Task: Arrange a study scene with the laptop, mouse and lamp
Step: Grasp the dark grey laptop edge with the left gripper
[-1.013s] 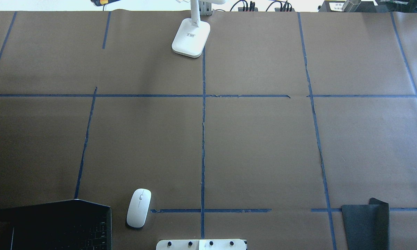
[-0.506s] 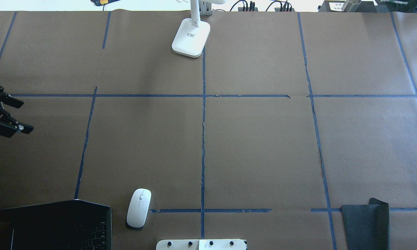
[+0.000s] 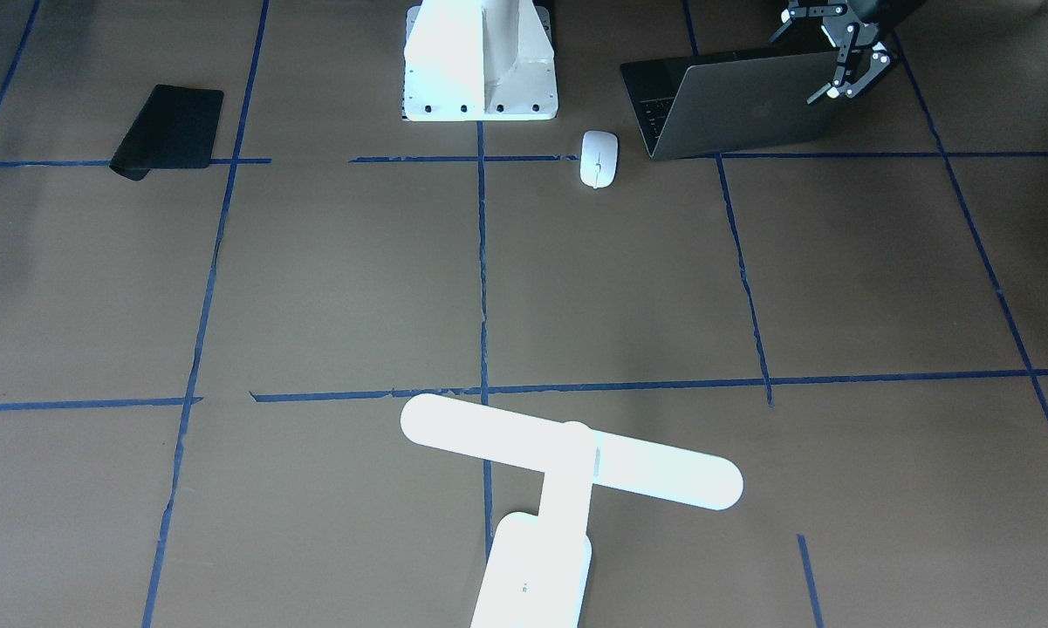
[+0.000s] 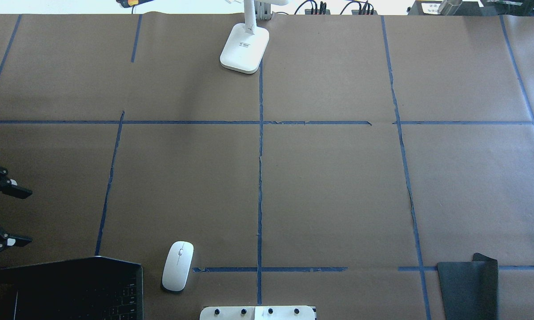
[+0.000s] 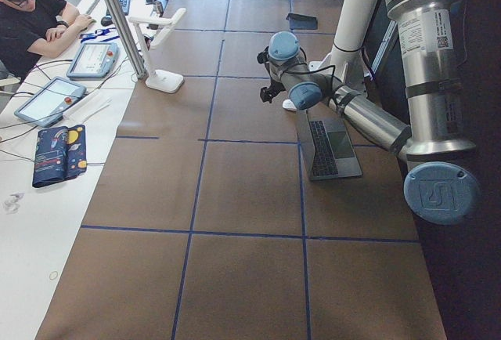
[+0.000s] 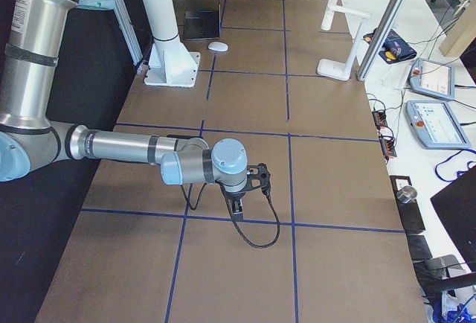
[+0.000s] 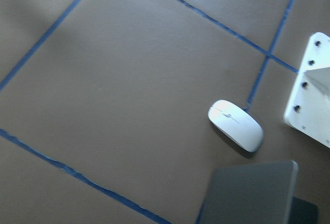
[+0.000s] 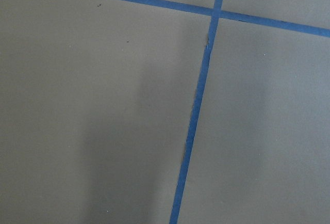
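- Left gripper (image 4: 26,218): black two-finger unit with both fingers spread wide and nothing between them. It sits at the overhead view's left edge, just past the laptop's raised lid. I can't tell whether it touches the lid.
- Left arm: the silver forearm reaches out from the elbow over the laptop, with the blue-capped wrist joints bent. Its wrist cam looks down on the mouse, a lid corner and the pedestal edge.
- laptop (image 3: 724,113): slim grey metal, open, with the lid back facing the front camera and dark keys towards the robot. It stands at the table's near-robot edge on the robot's left.
- mouse (image 4: 178,266): small glossy white oval with a thin slit on top. It lies flat just beside the laptop towards the table centre, without touching it.
- lamp (image 3: 576,453): matte white T shape with a long round-ended bar head, a narrow arm and a rounded rectangular base. It stands at the far edge near the centre line, well apart from the laptop and mouse.
- Right gripper (image 6: 262,179): seen only in the right side view, with its fingers wide open. The forearm stretches low and nearly level over the table with a cable looped below. Its wrist cam shows only paper and a tape cross.
- black mat (image 3: 167,129): thin and flexible with one corner curled, lying on the robot's right near edge.
- pedestal (image 3: 480,61): blocky, white and bolted down, at the centre of the near edge.
- table (image 4: 338,186): covered in brown paper with a blue tape grid, torn in spots.
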